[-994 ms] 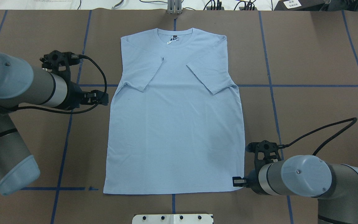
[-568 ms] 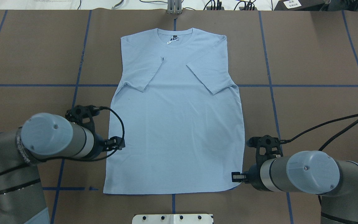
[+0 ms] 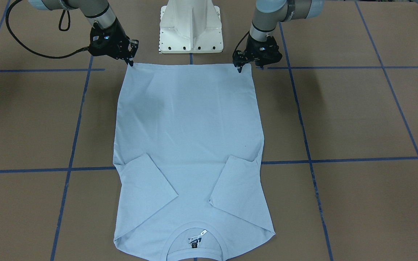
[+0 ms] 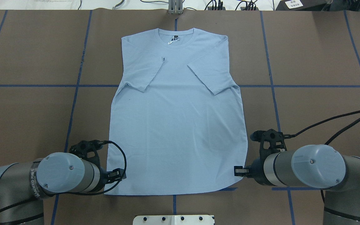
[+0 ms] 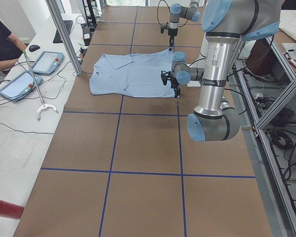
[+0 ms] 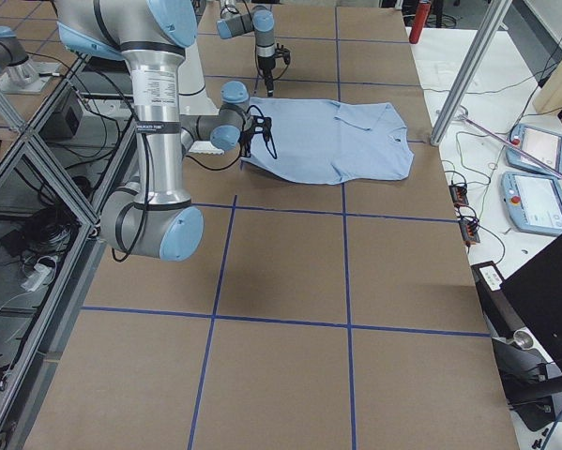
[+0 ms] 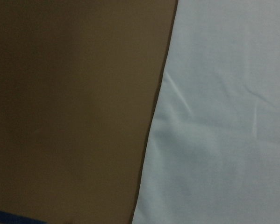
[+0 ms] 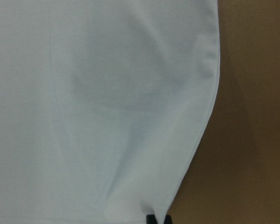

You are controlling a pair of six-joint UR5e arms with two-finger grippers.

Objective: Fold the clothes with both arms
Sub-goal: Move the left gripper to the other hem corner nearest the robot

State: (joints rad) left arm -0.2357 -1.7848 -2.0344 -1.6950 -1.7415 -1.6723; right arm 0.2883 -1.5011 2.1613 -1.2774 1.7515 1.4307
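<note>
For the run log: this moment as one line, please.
T-shirt: flat, sleeves folded in | left gripper: by left hem corner | right gripper: by right hem corner | grips: left open and empty, right holding the hem

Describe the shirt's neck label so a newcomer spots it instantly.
A light blue T-shirt lies flat on the brown table, round collar at the end far from the robot's white base. Inside that collar sits the neck label: a small dark tag with a white one beside it, the only non-blue patch there.
</note>
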